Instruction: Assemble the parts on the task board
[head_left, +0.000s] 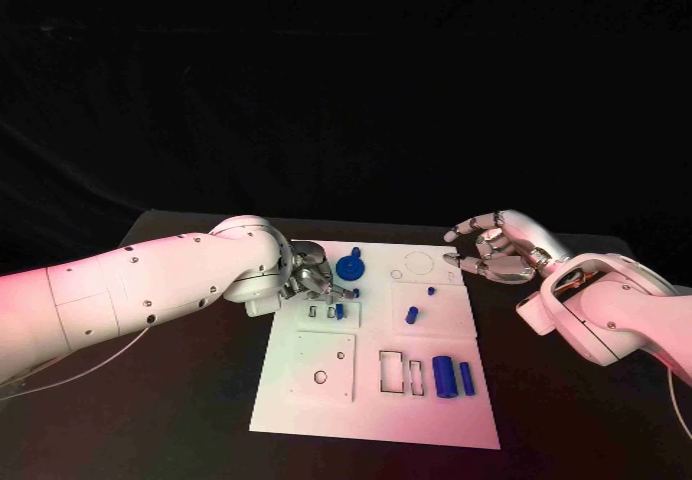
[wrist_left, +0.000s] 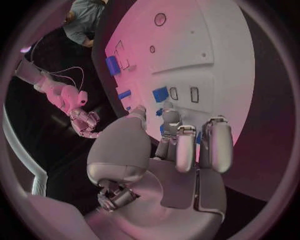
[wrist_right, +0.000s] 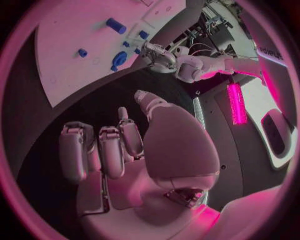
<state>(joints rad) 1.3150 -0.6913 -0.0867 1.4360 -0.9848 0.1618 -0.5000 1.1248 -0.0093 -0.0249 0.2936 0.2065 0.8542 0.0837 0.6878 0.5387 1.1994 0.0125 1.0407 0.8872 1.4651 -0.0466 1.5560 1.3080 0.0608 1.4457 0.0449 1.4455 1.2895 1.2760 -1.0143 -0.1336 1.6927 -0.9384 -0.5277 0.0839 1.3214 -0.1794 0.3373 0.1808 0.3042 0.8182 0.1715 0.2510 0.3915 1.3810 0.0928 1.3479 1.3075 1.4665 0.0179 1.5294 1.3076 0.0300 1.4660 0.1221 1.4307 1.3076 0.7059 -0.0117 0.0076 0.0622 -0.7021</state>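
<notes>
Blue parts (head_left: 446, 375) lie loose on the white task board (head_left: 303, 400), so most assembly seems left; left hand (head_left: 315, 275) pinches one beneath its fingertips, right hand (head_left: 490, 250) hovers empty, fingers apart.

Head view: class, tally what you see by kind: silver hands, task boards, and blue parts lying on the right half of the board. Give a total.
Silver hands: 2 (left hand, right hand)
Task board: 1
Blue parts on its right half: 4 (small peg, cylinder, wide block, narrow block)
Total: 7
</notes>
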